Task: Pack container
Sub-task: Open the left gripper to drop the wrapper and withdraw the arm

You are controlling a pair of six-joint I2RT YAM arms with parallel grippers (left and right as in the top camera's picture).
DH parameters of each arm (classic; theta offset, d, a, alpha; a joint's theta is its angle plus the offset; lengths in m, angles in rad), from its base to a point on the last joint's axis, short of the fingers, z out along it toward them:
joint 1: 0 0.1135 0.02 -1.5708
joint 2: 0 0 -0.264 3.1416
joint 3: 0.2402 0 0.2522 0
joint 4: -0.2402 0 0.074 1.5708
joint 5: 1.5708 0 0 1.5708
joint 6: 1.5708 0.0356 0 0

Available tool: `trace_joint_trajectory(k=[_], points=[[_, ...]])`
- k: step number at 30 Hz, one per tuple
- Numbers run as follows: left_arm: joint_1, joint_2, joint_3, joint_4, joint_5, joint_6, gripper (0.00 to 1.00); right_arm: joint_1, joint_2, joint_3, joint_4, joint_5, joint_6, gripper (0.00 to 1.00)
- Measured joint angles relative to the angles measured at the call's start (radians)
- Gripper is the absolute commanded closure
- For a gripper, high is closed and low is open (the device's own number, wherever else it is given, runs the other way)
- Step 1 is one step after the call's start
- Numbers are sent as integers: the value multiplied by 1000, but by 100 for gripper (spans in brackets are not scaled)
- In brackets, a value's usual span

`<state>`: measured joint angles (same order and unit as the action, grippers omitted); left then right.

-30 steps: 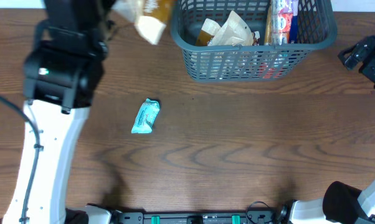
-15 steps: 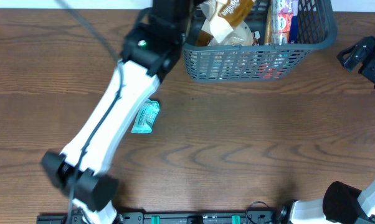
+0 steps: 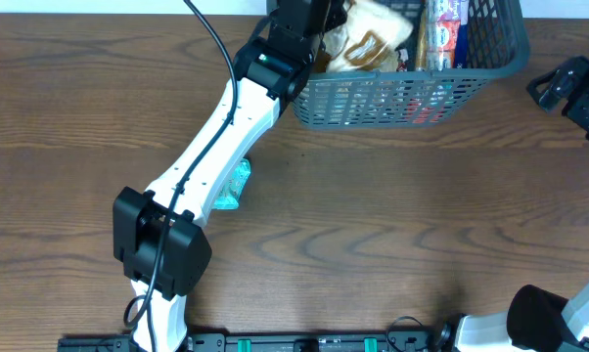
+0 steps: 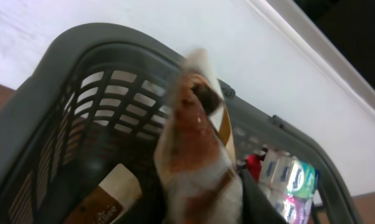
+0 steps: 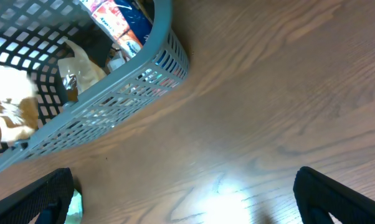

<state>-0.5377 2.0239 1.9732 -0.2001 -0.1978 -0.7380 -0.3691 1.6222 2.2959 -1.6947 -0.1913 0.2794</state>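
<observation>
The container (image 3: pixel 392 98), a dark grey-blue lattice basket, stands at the table's far edge with several snack packets inside. My left gripper (image 3: pixel 319 15) reaches over its left rim. A brown-and-white snack packet (image 4: pixel 197 143) sits blurred in front of that gripper (image 4: pixel 200 214), above the inside of the container (image 4: pixel 44 93). Only one dark finger (image 4: pixel 259 202) shows beside it, so the grip is unclear. A teal packet (image 3: pixel 238 181) lies on the table, partly under the left arm. My right gripper (image 5: pixel 181 186) hangs open over bare wood, right of the container (image 5: pixel 113 106).
Inside the basket lie a brown bar packet (image 4: pixel 106 199) and colourful packs (image 4: pixel 287 180) at its right end. The right arm (image 3: pixel 568 83) sits at the table's right edge. The teal packet (image 5: pixel 74 205) shows by the right gripper's left finger.
The left arm has swung from the table's left side to over the basket, carrying the brown-and-white packet in above its contents. The right arm has not moved.
</observation>
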Motion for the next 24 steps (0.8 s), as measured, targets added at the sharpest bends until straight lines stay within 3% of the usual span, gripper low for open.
trace_joint_trajectory(k=[17, 21, 24], points=[[1, -14, 0, -14, 8, 90, 60, 0, 0, 0, 0, 0, 0, 1], [16, -101, 0, -89, 12, 158, 54, 0, 0, 0, 0, 0, -6, 1], [49, -231, -1, -216, 12, 187, 39, 0, 0, -1, 0, -2, -10, 1]])
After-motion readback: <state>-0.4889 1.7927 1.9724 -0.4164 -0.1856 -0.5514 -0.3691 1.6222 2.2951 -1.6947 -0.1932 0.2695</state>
